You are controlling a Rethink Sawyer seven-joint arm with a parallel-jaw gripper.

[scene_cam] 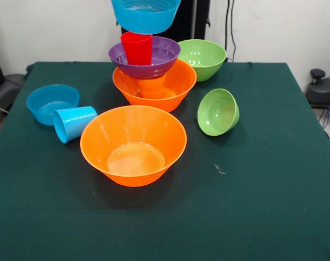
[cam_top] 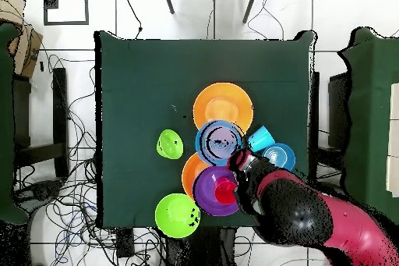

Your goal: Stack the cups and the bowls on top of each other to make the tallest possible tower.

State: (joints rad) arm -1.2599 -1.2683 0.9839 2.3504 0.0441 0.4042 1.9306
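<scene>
Gripper (cam_top: 240,158) shows only from overhead, at the end of the red and black arm (cam_top: 312,216), hard against the rim of the small blue bowl (scene_cam: 145,13). It is pinching the rim.

That bowl is held in the air, on the near side of the red cup at the top of the tower (scene_cam: 148,60); front view cuts off its upper part. Red cup stands upright in the purple bowl (scene_cam: 162,57). Purple bowl rests on the orange cup (scene_cam: 152,87), which stands in a large orange bowl (scene_cam: 178,87) on the surface.

Loose pieces, front view: second large orange bowl (scene_cam: 133,144) upright, just near of the tower. Light blue cup (scene_cam: 73,123) on its side, left of that bowl, mouth toward the near left, touching or almost touching the other small blue bowl (scene_cam: 52,103) behind it. Small green bowl (scene_cam: 218,112) tipped on its side right of the tower, opening facing near-left. Large green bowl (scene_cam: 202,58) upright at far right of the tower, just beside it.

Surface (scene_cam: 263,206) covered in dark green cloth. White wall behind; cables (cam_top: 74,193) strewn over the tiled floor around it.
</scene>
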